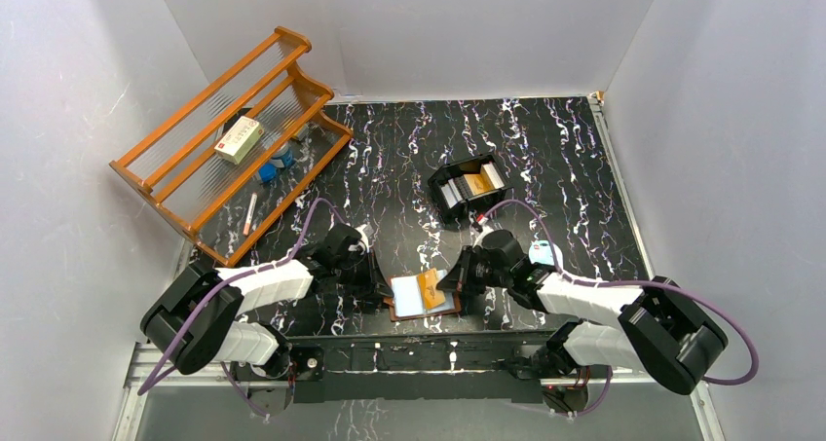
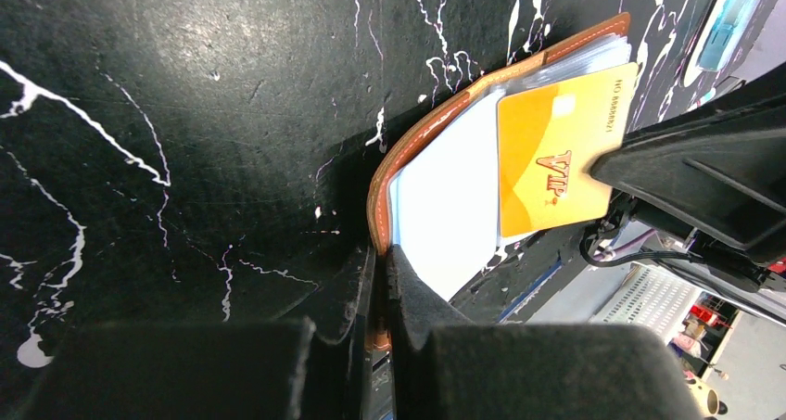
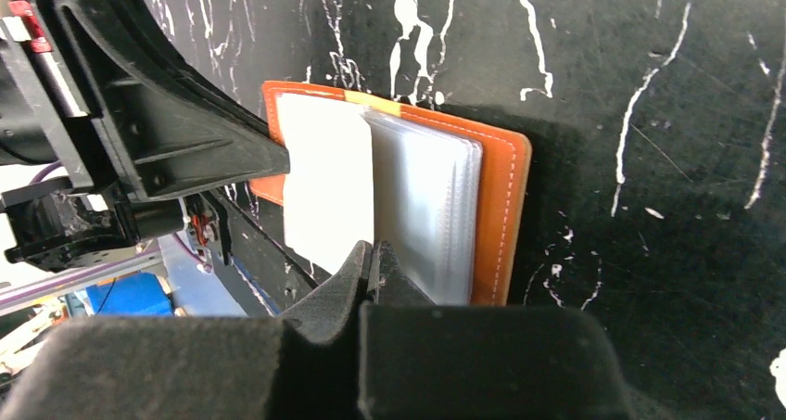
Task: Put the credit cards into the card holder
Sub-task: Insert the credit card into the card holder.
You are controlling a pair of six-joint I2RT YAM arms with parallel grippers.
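The brown leather card holder [image 1: 406, 300] lies open near the table's front edge, between my two grippers. My left gripper [image 2: 382, 273] is shut on the edge of its leather cover [image 2: 378, 202]. A white inner page [image 2: 445, 207] and pale clear sleeves [image 3: 428, 211] show inside. My right gripper [image 3: 373, 255] is shut on an orange-gold "VIP" credit card [image 2: 554, 160] by its edge. The card lies over the sleeves, partly pushed in. In the right wrist view it shows only edge-on. In the top view the left gripper [image 1: 378, 287] and right gripper [image 1: 454, 287] flank the holder.
A black open-top tray [image 1: 445, 200] holding more cards [image 1: 477, 182] stands behind the holder. A wooden rack [image 1: 209, 81] with a white packet [image 1: 239, 139] stands at the back left, with a pen [image 1: 250, 212] beside it. White walls enclose the table.
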